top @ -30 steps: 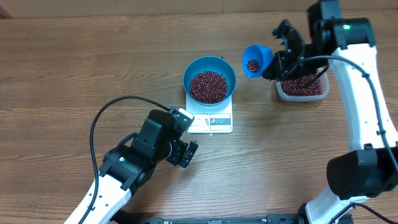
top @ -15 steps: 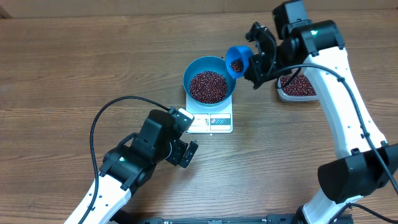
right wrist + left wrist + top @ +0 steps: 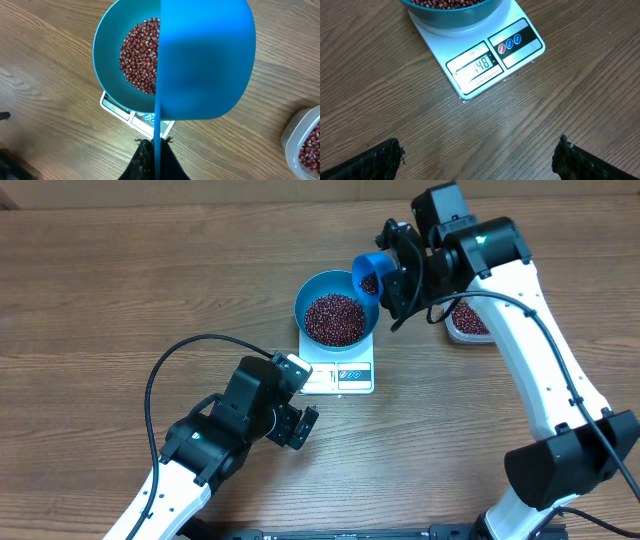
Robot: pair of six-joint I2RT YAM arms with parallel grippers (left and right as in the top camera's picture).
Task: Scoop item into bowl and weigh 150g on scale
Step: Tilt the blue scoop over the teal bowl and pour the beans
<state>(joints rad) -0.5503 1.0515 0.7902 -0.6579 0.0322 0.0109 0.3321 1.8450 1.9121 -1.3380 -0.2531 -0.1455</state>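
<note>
While tilted over round blue bowl (image 3: 304, 298) rim, smooth plastic scoop (image 3: 367, 271) clenched by thin handle in right tool (image 3: 393, 277). Red-brown beans (image 3: 335, 319) heaped in bowl atop white square scale (image 3: 341, 376), toward far edge of table (image 3: 100, 300). Left tool (image 3: 299, 428) released above woodgrain.

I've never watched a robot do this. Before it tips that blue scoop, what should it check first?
1. Grip on scoop: ok; the right gripper is shut on its handle.
2. Scoop above bowl: ok; it hangs over the right rim.
3. Bowl, with its beans, sits on the scale: ok.
4. Target weight reached: not ok; the display reads 148, just short.
5. Scoop's load: cannot tell how much, so tip gently.
6. Left gripper clear of scale: ok; open, apart from it.
</note>
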